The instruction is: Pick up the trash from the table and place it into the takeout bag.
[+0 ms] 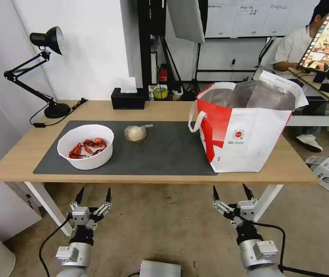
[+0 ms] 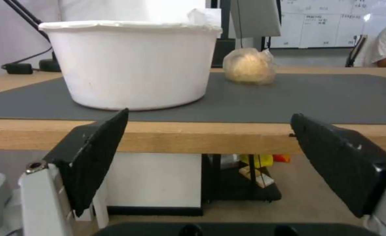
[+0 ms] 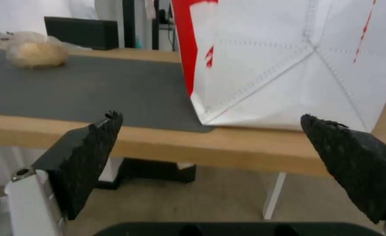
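- While both arms hang below the bench's near edge, the left pincer and the right pincer stand released, fingers spread, grasping nothing.
- White bowl with red shells: on the grey mat, at 12 o'clock from the left pincer.
- Small clear plastic bag: at 2 o'clock from the bowl, apart; contents beige, apparently food.
- Takeout bag: upright at the mat's right end, mouth open, at 12 o'clock from the right pincer.

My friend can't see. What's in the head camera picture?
A white round bowl of red crayfish shells and a small clear plastic bag of beige food sit on a dark grey mat beside a big white-and-red takeout bag. The open left gripper and right gripper wait below the table edge.
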{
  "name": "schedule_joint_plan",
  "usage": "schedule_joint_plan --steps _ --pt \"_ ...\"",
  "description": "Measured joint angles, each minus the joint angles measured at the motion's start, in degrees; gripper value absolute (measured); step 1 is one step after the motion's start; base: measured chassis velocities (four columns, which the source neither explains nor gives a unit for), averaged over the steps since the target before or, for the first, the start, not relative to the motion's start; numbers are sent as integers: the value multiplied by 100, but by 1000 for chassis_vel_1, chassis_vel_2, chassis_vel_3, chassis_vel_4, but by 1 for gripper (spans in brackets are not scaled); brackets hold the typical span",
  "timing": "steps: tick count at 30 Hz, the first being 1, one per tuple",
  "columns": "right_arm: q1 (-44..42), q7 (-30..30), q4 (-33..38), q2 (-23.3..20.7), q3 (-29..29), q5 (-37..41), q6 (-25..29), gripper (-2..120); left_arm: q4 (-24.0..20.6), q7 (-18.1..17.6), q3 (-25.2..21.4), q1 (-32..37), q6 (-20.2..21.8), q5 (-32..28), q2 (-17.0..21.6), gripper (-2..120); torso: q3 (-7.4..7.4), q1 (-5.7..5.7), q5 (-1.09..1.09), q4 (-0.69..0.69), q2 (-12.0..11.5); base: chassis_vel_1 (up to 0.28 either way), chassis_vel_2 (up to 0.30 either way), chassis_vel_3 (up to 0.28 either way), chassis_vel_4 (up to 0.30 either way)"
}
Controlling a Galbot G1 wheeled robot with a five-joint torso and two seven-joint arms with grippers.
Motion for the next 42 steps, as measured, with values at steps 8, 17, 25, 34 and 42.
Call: schedule_joint_plan --steps 8,17,25,34,42 --pt "126 -8 -42 -3 -73 66 27 100 13 0 -8 10 -21 -2 10 100 0 0 0 -1 0 0 0 0 0" --pt "2149 -377 222 -648 -958 1796 -1027 100 21 5 29 49 -73 65 -54 100 0 0 -1 1 0 0 0 0 0" --pt "4153 -350 -576 -828 -2088 3047 -1592 100 -30 8 15 100 -92 111 -81 100 1 0 -1 0 0 0 0 0 0" --pt "6107 53 -1812 -292 -3312 3905 -1925 100 -44 6 -47 136 -103 103 -89 100 1 1 -2 0 -1 0 0 0 0" --pt "7056 229 -2797 294 -3974 4311 -2029 100 -42 5 -69 105 -106 85 -113 100 1 1 -1 0 -1 0 0 0 0"
